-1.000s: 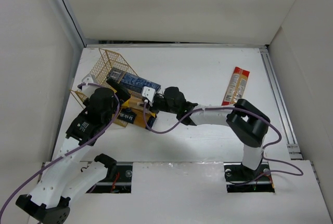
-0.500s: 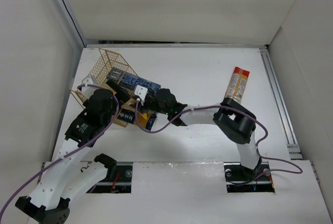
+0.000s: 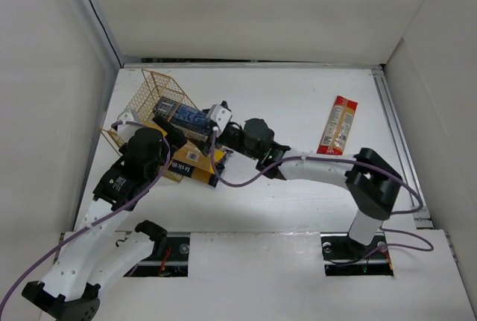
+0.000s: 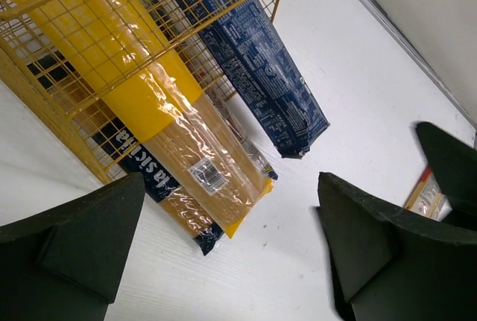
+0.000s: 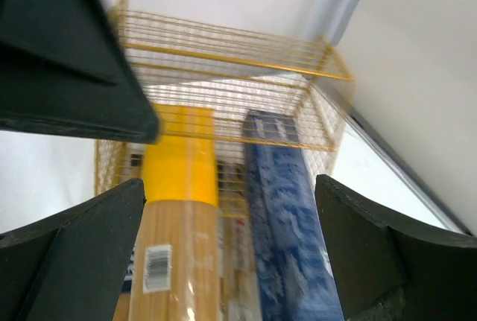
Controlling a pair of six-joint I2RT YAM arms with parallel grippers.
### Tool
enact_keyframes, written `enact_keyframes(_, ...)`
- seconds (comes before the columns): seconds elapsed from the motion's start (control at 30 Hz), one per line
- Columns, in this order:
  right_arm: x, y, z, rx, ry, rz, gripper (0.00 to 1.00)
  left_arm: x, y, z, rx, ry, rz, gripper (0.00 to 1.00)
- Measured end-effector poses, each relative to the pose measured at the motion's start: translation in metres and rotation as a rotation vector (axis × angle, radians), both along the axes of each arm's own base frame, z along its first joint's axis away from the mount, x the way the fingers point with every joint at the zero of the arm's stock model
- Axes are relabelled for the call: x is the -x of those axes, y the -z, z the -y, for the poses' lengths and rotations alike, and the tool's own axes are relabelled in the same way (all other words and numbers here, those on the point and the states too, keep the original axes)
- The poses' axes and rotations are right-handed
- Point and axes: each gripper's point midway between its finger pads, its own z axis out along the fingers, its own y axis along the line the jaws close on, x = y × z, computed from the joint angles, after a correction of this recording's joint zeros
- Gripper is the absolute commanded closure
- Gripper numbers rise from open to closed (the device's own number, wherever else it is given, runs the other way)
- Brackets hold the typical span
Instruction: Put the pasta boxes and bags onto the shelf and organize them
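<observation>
White lettering beginning "la sici" runs along the dark label of a yellow pack (image 4: 141, 163). Print on the dark blue box (image 4: 261, 75) is too small to read.

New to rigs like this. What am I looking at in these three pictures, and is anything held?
This is a robot with a left arm and a right arm. The wide picture looks down from above. The other two come from a camera on each wrist, with dark fingers at the edges. The left gripper and right gripper are open, holding nothing. A dark blue box and a yellow bag stick out of the wire shelf. A red-and-clear bag lies apart on the table.
</observation>
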Motion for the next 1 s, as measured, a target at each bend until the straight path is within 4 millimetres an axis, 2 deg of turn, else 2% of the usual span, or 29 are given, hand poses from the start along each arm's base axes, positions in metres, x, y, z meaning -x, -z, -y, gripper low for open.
enact_keyframes(0.07,-0.005,-0.012,0.025,-0.002,0.067,-0.031,0.00,0.000,0.000,0.001,0.001,0.003,-0.001,0.00)
enact_keyframes(0.13,-0.019,-0.019,0.059,-0.008,0.159,-0.082,0.00,0.000,0.000,0.002,0.003,0.009,-0.002,0.00)
enact_keyframes(0.2,-0.043,-0.019,0.105,-0.017,0.274,-0.159,0.00,0.001,0.000,0.003,0.004,0.017,-0.004,0.00)
enact_keyframes(0.23,-0.060,-0.014,0.136,-0.016,0.352,-0.206,0.00,0.000,0.001,0.004,0.002,0.021,-0.006,0.00)
enact_keyframes(0.27,-0.077,-0.005,0.169,-0.014,0.439,-0.257,0.00,0.000,0.002,0.004,-0.001,0.026,-0.010,0.00)
enact_keyframes(0.3,-0.085,0.008,0.192,0.000,0.502,-0.317,0.00,0.000,0.002,0.005,-0.002,0.030,-0.011,0.00)
enact_keyframes(0.33,-0.108,0.018,0.243,-0.001,0.629,-0.362,0.00,-0.001,0.003,0.007,-0.006,0.037,-0.019,0.00)
enact_keyframes(0.4,-0.129,0.051,0.320,0.030,0.814,-0.486,0.00,-0.005,0.004,0.010,-0.009,0.049,-0.023,0.00)
enact_keyframes(0.47,-0.134,0.088,0.388,0.077,0.985,-0.619,0.00,-0.008,0.006,0.014,-0.013,0.062,-0.029,0.00)
enact_keyframes(0.53,-0.129,0.122,0.430,0.144,1.087,-0.743,0.00,-0.012,0.006,0.018,-0.011,0.073,-0.030,0.00)
enact_keyframes(0.63,-0.121,0.168,0.458,0.258,1.157,-0.910,0.00,-0.017,0.008,0.022,-0.013,0.089,-0.035,0.00)
enact_keyframes(0.8,-0.115,0.222,0.472,0.398,1.201,-1.085,0.00,-0.023,0.012,0.029,-0.017,0.107,-0.048,0.00)
enact_keyframes(0.87,-0.107,0.234,0.476,0.439,1.218,-1.122,0.01,-0.025,0.013,0.029,-0.021,0.110,-0.050,0.00)
enact_keyframes(0.93,-0.103,0.237,0.478,0.453,1.225,-1.136,0.30,-0.025,0.013,0.030,-0.024,0.114,-0.052,0.00)
enact_keyframes(0.97,-0.103,0.237,0.478,0.459,1.219,-1.134,0.54,-0.026,0.012,0.030,-0.025,0.115,-0.049,0.00)
enact_keyframes(1.0,-0.104,0.236,0.477,0.458,1.212,-1.128,0.70,-0.026,0.011,0.031,-0.024,0.117,-0.047,0.00)
